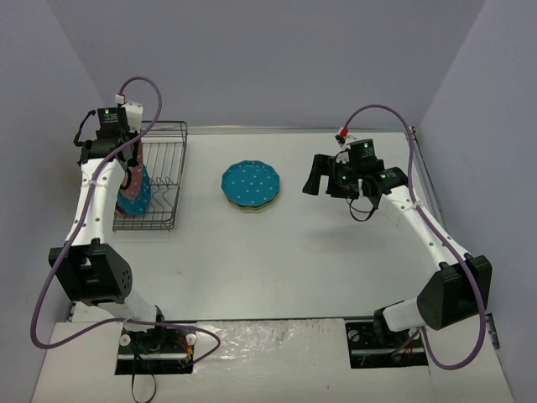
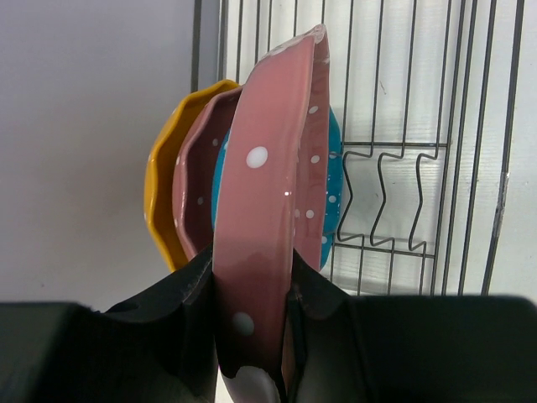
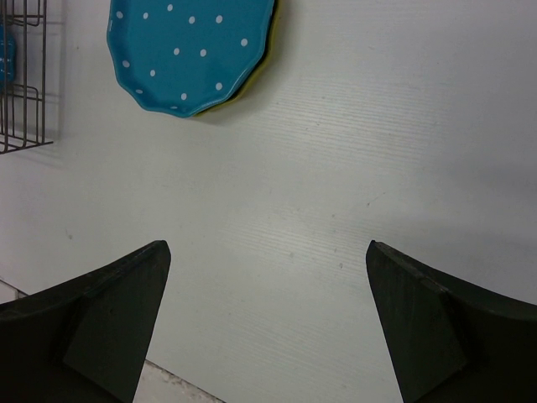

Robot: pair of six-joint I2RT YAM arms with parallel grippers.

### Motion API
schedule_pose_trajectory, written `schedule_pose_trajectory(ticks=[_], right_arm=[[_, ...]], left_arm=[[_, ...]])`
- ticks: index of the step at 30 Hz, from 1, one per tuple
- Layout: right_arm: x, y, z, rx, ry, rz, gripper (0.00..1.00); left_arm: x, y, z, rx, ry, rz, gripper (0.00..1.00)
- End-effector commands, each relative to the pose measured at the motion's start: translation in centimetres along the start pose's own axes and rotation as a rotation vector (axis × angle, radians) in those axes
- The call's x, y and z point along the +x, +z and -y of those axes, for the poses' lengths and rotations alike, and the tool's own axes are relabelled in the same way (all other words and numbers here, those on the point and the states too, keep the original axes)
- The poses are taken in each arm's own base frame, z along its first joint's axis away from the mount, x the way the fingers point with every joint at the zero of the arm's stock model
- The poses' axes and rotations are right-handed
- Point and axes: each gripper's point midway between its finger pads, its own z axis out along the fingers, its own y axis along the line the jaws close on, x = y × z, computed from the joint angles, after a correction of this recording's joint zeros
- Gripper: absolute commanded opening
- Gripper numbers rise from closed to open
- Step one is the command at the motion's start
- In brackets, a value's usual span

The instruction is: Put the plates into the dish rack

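A pink plate (image 2: 268, 193) is being gripped on edge by the left arm's (image 1: 92, 193) jaws, which are being kept clamped on its near rim. It is being held upright at the dish rack (image 1: 168, 168), which is sitting at 10 o'clock on the counter (image 1: 336, 252) in the top view. Whether the plate's far rim is touching the wires cannot be told.

In the left wrist view three more plates are being shown standing on edge just behind the held one. An orange-yellow plate (image 2: 164, 193) is standing at 9 o'clock and a second pink plate (image 2: 197, 185) is lying against it. A teal plate (image 2: 333, 168) is showing at 3 o'clock past the held plate's rim. Bare divider prongs (image 2: 382, 197) are being left free further toward 3 o'clock.

Near the counter's centre, toward 12 o'clock, another teal plate (image 1: 251, 183) is lying flat on top of an olive-yellow plate (image 3: 252, 84), of which only an edge is being seen.

The right arm (image 1: 419, 227) is being held at 3 o'clock, well apart from that stack. Its jaws are being held wide open and empty over bare counter. In the right wrist view the stack is appearing at 11 o'clock and a corner of the rack at 9 o'clock.
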Motion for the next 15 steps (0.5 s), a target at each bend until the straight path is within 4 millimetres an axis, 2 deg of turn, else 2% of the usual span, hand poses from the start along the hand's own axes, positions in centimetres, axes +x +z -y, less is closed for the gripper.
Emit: schedule_pose_trajectory(ticks=[1,6,15], right_arm=[[-1.2,-0.2,-0.7,-0.035,-0.03,0.05,1.0],[-1.1,-0.1,-0.5,-0.032,-0.04,0.048,1.0],[-0.7,0.1,-0.8,-0.051,-0.032,0.041,1.0]], left_arm=[[-7.1,-2.7,-3.2,-0.1,-0.019,0.262,0.0],[-5.7,-0.5,-2.2,-0.084,-0.01,0.214,0.0],[-2.8,2.0,-0.3,-0.048,-0.031,0.168,0.0]])
